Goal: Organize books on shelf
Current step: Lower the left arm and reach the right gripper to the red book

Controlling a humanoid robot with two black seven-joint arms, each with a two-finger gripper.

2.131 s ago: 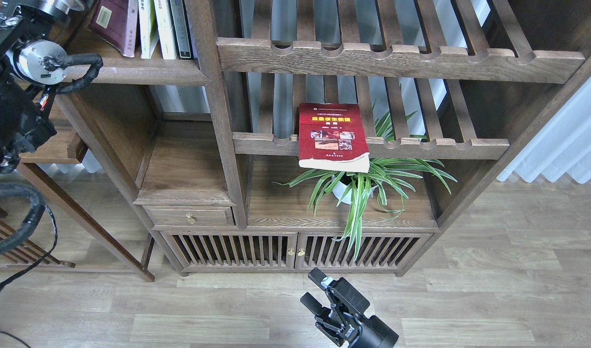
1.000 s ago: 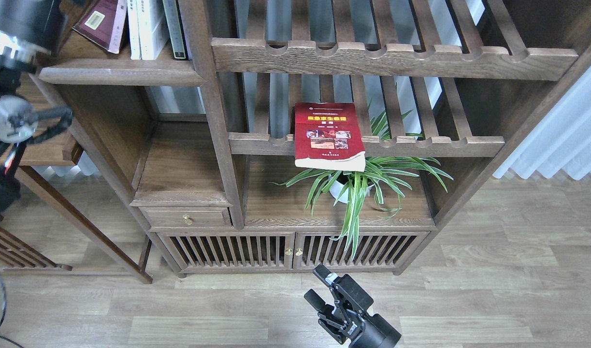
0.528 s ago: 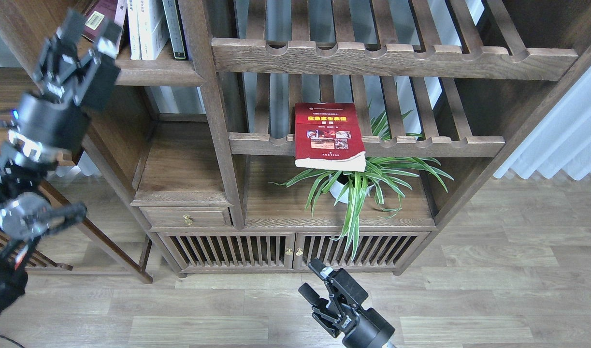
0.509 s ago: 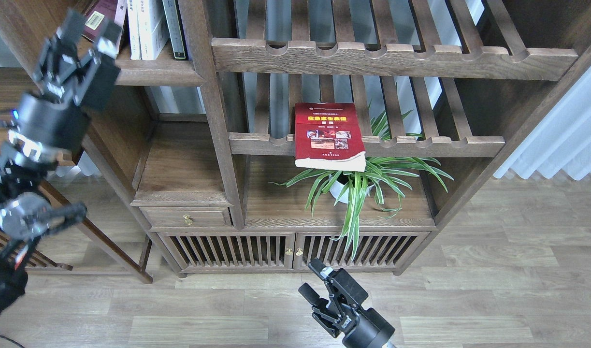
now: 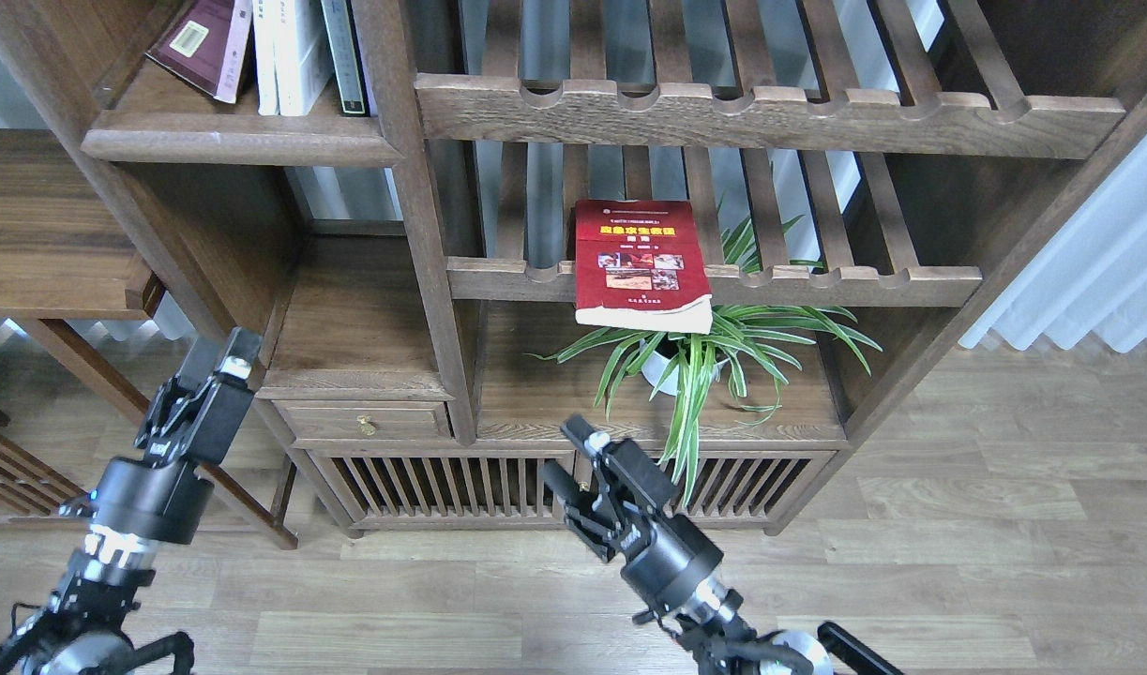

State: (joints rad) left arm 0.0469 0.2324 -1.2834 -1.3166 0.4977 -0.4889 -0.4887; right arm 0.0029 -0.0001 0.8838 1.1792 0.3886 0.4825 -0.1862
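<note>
With both arms low before the bookcase, our right gripper (image 5: 565, 452) spread and empty, our left gripper (image 5: 218, 359) unreadable, the red book (image 5: 637, 261) lies overhanging the slatted rack (image 5: 817, 274), awaiting pickup.

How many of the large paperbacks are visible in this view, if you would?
2: the maroon book leans on the top-left shelf; the red book lies on the slatted rack. Others may be hidden.

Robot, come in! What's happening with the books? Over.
Left tool and right tool empty, low. Red paperback book flat on slatted rack, overhanging green spider plant.
</note>
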